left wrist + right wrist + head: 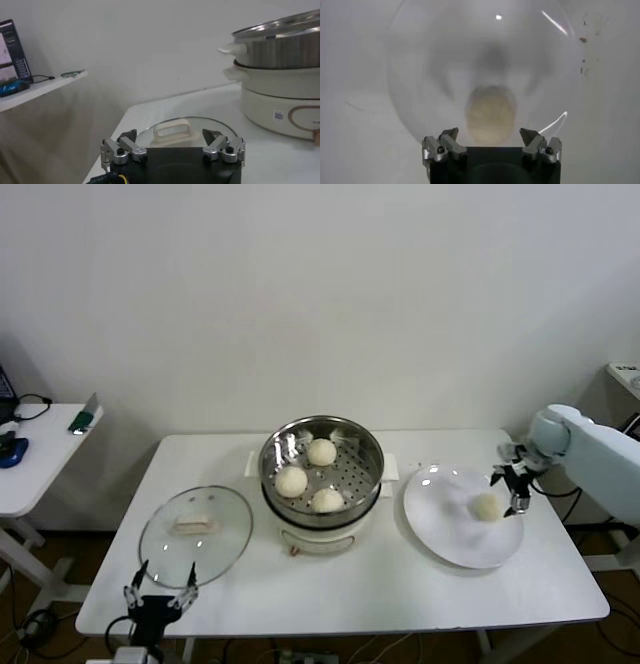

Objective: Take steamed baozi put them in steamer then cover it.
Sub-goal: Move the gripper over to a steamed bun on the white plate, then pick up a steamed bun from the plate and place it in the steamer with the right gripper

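The shiny steel steamer (pixel 350 446) on its white base stands mid-table and holds three cream-white baozi (pixel 321 451) on its perforated tray. It also shows in the left wrist view (pixel 280 47). One baozi (pixel 487 506) lies on the white plate (pixel 445 529) at the right. My right gripper (pixel 514 487) is open just above and beside that baozi, which sits between the spread fingers (pixel 448 138) in the right wrist view (pixel 490 116). The glass lid (pixel 196 529) with a cream handle (pixel 171 130) lies flat at the left. My left gripper (pixel 157 596) is open at the front edge, before the lid.
A white side table (pixel 40 454) with a dark device and cables stands to the left. A wall rises behind the table. The table's front and right edges lie near both grippers.
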Tool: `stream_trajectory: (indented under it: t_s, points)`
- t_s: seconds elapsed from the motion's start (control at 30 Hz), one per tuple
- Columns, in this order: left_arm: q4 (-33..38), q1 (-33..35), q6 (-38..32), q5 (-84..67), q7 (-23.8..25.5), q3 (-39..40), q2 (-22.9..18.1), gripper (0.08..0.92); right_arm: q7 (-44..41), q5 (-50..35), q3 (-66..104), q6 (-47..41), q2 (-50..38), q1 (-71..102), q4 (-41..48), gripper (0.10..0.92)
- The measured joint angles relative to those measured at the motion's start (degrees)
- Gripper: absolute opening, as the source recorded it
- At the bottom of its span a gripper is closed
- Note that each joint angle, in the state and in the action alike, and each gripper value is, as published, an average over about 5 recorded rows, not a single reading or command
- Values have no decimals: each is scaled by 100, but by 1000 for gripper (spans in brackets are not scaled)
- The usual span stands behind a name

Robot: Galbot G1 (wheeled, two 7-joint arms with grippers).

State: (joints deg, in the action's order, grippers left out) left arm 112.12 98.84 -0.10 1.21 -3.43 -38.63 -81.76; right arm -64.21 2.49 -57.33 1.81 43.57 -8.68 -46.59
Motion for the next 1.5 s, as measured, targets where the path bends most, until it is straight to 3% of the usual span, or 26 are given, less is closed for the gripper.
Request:
stream_trajectory:
  t_s: [0.7,0.93,1.23,1.5]
  points:
    - [-86,-5,-34,27,-4,-55,-48,823,-20,747,794,218,786,501,1112,818]
    - [-87,-5,-41,19,-8,-63,-55,823,-66,767,796,220,852,516,1186,716]
    - [-66,-31,-33,26,-7,-43,-90,823,-71,571,638,143,796,410,1087,689]
    - [-9,-97,-15,30,3,21,-94,823,-36,-225,27,-129,752,-260,743,687]
